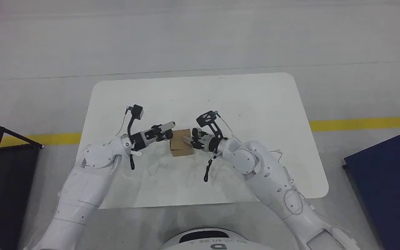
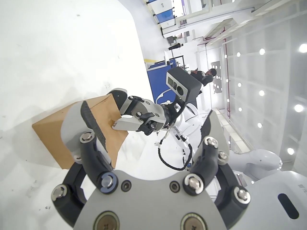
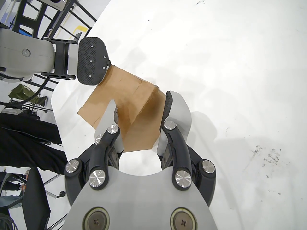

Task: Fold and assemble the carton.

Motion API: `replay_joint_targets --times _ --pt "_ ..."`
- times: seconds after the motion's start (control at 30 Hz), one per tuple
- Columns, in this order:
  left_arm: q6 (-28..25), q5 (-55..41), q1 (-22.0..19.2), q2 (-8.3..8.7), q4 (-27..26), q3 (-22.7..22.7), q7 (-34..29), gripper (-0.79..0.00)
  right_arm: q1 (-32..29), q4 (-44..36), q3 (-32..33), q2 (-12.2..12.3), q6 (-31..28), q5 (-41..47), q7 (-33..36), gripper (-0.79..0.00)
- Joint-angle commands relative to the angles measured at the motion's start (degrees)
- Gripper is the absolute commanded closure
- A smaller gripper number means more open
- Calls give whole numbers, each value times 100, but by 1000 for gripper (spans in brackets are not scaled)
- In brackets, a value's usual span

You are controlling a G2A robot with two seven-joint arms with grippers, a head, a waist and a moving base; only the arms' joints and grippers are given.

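Top view: brown carton [image 1: 181, 145] sits about mid-desk [image 1: 262, 106], slightly toward the robot's left. The left gripper [image 1: 169, 130] is at the carton's left side and the right gripper [image 1: 195, 139] at its right side, and they face each other across it. From above the carton reads as a short, squat block, and its long axis is not clear.

Left wrist view: the left jaws stand wide apart. One finger's tip is at the end of the carton, its ribbed pad facing the other finger, and the other finger [image 2: 213, 130] is well clear of it, up in the air. One vertical edge of the carton is turned toward this camera, with a face falling away on each side. At the far end, the right gripper's jaws are pinched on the carton's upper corner. Whether the carton's base touches the desk cannot be told.

Right wrist view: the right jaws are clamped on the near end of the carton, with one finger [image 3: 176, 106] on the outer wall and the other [image 3: 111, 116] on the opposite side of that corner. The carton's longer run leads from these jaws toward the left gripper's dark pad [image 3: 92, 60], which touches the far end. A flat flap [image 3: 90, 111] sticks out sideways, unfolded.
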Motion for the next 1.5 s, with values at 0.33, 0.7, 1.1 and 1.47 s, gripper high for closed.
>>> replay_joint_targets --times 0.33,0.7,1.1,1.47 --pt "-162 258 137 10 -240 64 218 -785 -15 -214 27 32 56 -93 -34 -354" --pt "-638 -1135 475 136 -25 -1048 194 -785 -281 -1273 167 134 33 -397 127 0" --pt "-678 -1124 560 164 6 -1223 209 -785 565 -562 -573 -41 137 -329 848 0" --pt "-678 -1124 560 164 6 -1223 209 -785 737 -638 -697 -63 442 -489 1262 0"
